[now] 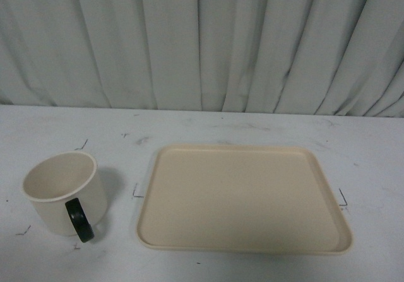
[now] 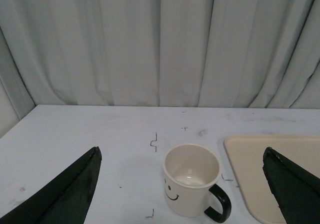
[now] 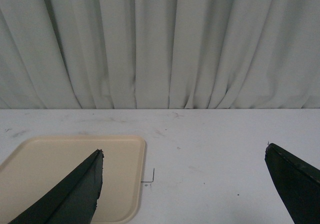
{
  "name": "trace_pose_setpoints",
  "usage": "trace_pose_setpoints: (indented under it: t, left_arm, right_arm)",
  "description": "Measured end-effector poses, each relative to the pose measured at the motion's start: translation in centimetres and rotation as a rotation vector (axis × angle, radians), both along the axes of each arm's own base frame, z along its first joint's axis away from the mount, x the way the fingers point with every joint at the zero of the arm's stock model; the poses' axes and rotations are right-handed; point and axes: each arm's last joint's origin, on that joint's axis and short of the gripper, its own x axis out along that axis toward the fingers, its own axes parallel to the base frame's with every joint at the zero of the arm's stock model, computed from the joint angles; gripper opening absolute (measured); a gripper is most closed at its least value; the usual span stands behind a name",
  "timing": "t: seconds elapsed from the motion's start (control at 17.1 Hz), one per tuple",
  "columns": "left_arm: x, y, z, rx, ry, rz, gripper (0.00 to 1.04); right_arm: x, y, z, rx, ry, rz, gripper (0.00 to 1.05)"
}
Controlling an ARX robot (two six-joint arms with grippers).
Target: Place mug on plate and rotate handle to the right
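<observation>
The cream-white mug (image 1: 60, 191) stands upright on the table, left of the plate, its black handle (image 1: 80, 219) toward the camera. The beige plate (image 1: 243, 197) lies flat and bare at the table's middle. Neither arm shows in the front view. In the left wrist view my left gripper (image 2: 182, 181) is open, its black fingers (image 2: 65, 194) wide on either side of the mug (image 2: 187, 184), whose smiley face and handle (image 2: 218, 206) show. My right gripper (image 3: 185, 184) is open over bare table, beside the plate's corner (image 3: 125, 184).
A white table (image 1: 265, 127) with small black corner marks carries everything. A pale pleated curtain (image 1: 202, 42) hangs along the far edge. The plate's edge also shows in the left wrist view (image 2: 250, 159).
</observation>
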Motion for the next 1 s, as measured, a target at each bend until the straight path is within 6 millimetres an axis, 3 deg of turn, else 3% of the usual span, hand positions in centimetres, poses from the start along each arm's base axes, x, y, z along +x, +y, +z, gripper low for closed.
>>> trace_pose_setpoints:
  t: [0.47,0.53,0.59,0.65,0.7,1.0]
  left_arm:
    - [0.0,0.0,0.0,0.000,0.000,0.000,0.98]
    - [0.3,-0.7,2.4,-0.092,0.483,0.210,0.98]
    - [0.1,-0.4,7.7,-0.184,0.366,0.215,0.98]
    - [0.1,-0.2,9.3,-0.203,0.307,0.192,0.98]
    - [0.4,0.0,10.5,-0.210,0.263,0.171,0.98]
    - [2.5,0.9,11.5,-0.197,0.257,0.158,0.98]
  right_arm:
    - [0.0,0.0,0.0,0.000,0.000,0.000,0.98]
    - [0.0,0.0,0.0,0.000,-0.001,0.001,0.98]
    - [0.0,0.0,0.0,0.000,0.000,0.000,0.98]
    - [0.0,0.0,0.0,0.000,0.000,0.000,0.98]
    - [0.0,0.0,0.0,0.000,0.000,0.000,0.98]
    - [0.0,0.0,0.0,0.000,0.000,0.000,0.98]
